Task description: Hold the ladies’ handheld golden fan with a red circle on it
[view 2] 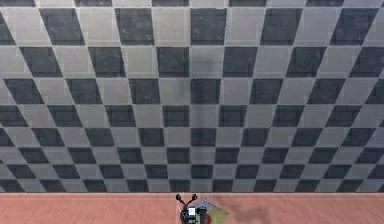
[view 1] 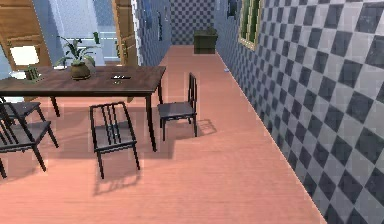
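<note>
Checkered wall (view 2: pixel 190 90) runs along my arm side, with a thin strip of red floor (view 2: pixel 80 210) at its foot, so I judge I stand in the passage beside the dining area. My claw (view 2: pixel 188 206) peeks up at the arm side view's bottom edge, close to my body, which suits driving rather than reaching. Whether its fingers are spread or pressed together I cannot tell, since its far end is hard to make out.

At the forward view's left a dark table (view 1: pixel 60 86) stands with chairs (view 1: pixel 112 130) set round it. A plant (view 1: pixel 80 55) sits on top, with a lamp (view 1: pixel 25 58) near the left end. A few small dark things (view 1: pixel 120 76) lie by the plant, too small to name. The fan is at my claw. A dark cabinet (view 1: pixel 205 40) stands at the passage's far end. I judge I am at the holding step, with the fan already at my claw.
</note>
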